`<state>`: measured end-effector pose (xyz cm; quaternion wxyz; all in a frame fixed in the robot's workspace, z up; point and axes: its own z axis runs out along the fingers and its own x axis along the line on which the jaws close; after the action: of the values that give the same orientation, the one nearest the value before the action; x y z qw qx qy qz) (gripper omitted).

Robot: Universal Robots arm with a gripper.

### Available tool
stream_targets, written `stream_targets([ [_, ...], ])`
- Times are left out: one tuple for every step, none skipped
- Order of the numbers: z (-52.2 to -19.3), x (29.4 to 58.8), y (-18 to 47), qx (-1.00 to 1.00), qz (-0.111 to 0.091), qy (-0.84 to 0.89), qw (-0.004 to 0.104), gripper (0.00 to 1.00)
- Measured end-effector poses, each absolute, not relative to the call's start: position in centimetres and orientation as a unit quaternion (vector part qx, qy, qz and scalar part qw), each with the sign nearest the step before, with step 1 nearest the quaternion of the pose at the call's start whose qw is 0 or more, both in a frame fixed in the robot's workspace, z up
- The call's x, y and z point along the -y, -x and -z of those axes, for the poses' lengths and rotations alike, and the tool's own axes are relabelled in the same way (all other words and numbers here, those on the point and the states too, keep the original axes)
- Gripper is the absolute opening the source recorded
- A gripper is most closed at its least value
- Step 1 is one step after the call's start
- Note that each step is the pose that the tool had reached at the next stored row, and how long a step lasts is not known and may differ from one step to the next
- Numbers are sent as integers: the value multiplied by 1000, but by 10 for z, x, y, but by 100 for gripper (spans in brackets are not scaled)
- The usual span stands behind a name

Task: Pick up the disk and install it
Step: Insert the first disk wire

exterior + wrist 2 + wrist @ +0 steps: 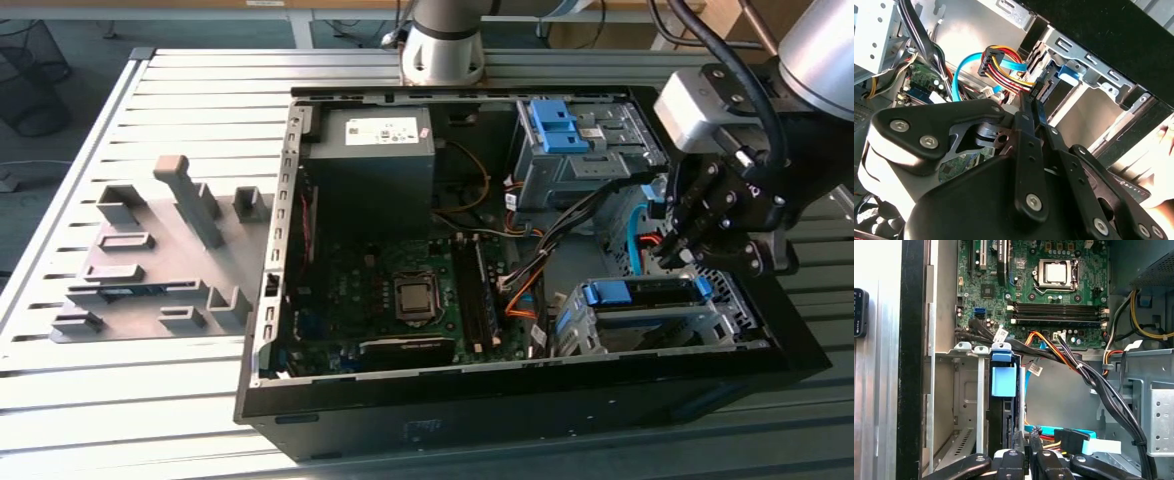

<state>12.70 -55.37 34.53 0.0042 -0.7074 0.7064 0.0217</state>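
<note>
One open computer case (pixel 534 400) rests on a slatted metal table (pixel 134 400).

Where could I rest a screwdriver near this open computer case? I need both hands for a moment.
The slatted table has bare strips behind and in front of the grey fixture block, and along the near edge. Inside the case it is crowded: cables, drive cages, and the pincer on the exterior view's right.
</note>
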Motion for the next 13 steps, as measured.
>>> stream_targets([
  [-345,554,-127,-706,-22,707,4,16],
  [-345,554,-127,-706,-22,707,4,16],
  [-345,554,-127,-706,-22,707,4,16],
  [-345,554,-127,-706,-22,707,4,16],
  [-345,555,-127,-706,-22,707,4,16],
  [-344,555,-127,-706,-22,707,4,16],
  [-344,556,-127,-706,-22,707,4,16],
  [-344,556,-127,-706,-22,707,4,16],
  [-343,557,-127,-706,-22,707,5,16],
  [-342,557,-127,-706,-21,707,5,16],
  [-341,557,-127,-706,-21,707,5,16],
  [-340,557,-127,-707,-21,707,5,16],
  [-340,557,-127,-707,-20,707,5,16],
])
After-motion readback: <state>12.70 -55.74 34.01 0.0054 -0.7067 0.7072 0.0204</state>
